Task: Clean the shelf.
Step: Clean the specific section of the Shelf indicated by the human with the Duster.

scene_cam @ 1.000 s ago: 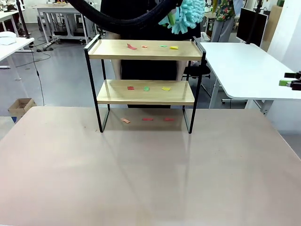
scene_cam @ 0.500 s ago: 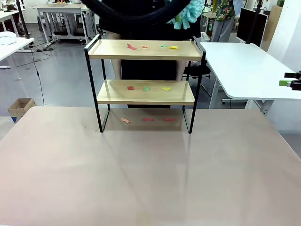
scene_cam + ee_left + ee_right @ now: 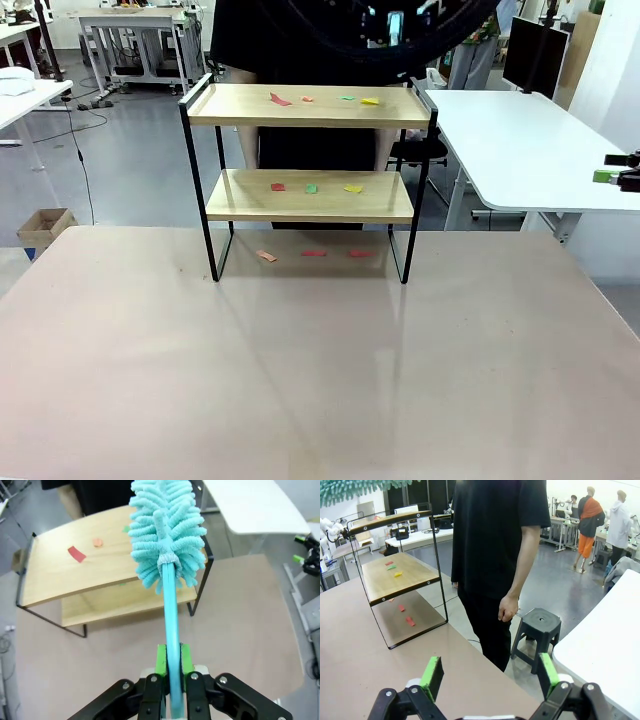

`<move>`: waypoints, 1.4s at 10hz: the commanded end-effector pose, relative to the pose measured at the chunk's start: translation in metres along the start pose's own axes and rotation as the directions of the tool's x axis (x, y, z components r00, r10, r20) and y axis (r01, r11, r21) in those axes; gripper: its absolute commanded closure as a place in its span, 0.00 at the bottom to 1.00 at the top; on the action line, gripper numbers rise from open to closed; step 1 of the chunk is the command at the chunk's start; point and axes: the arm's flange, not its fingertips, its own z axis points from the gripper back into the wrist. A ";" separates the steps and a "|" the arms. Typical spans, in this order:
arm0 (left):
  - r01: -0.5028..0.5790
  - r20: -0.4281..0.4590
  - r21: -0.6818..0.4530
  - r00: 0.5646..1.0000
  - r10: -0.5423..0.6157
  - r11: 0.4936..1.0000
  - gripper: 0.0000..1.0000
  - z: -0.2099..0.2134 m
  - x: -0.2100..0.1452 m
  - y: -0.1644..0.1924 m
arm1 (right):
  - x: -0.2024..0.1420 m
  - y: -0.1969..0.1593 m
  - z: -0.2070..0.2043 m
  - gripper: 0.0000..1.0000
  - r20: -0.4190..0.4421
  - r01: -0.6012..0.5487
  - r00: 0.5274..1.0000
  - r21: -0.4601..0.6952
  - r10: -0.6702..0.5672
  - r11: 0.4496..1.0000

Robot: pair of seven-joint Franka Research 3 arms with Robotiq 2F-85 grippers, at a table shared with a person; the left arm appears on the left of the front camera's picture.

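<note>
So, the shelf (image 3: 300,120) sits in the upper middle of the front view, at the far end of the big beige table (image 3: 320,380), standing upright on its four thin black legs. Little coloured paper scraps (image 3: 280,99) lie on the top board, more sit on the lower board, and a few reddish ones are on the tabletop right under the rack. A person (image 3: 310,150) in a black tee stands just behind it.

In the left wrist view, the left gripper (image 3: 173,660) at the bottom centre is clamped tight on the light blue handle (image 3: 171,610) of a fluffy teal duster (image 3: 167,535). The green pads press on the handle from both sides. The fuzzy head points up toward the top middle of the frame and hangs above the right part of the shelf's top board (image 3: 60,577); I can't tell if it's touching the wood.

In the right wrist view, the right gripper (image 3: 490,675) at the bottom has its fingers spread wide apart with nothing between them. The shelf (image 3: 412,577) is off at the left of that frame, the person's hand (image 3: 507,610) hangs in the middle, and a dark stool (image 3: 537,625) stands just beside them.
</note>
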 end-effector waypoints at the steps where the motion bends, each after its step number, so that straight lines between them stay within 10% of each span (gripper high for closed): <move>1: -0.073 0.039 -0.009 0.997 0.073 0.997 0.87 0.002 0.014 -0.014 | 0.002 0.001 -0.001 0.00 -0.002 -0.005 1.000 0.003 0.005 1.000; 14: -0.270 -0.184 0.033 0.945 0.271 0.962 0.87 -0.086 -0.003 -0.008 | 0.002 0.001 -0.001 0.00 -0.002 -0.005 1.000 0.003 0.005 1.000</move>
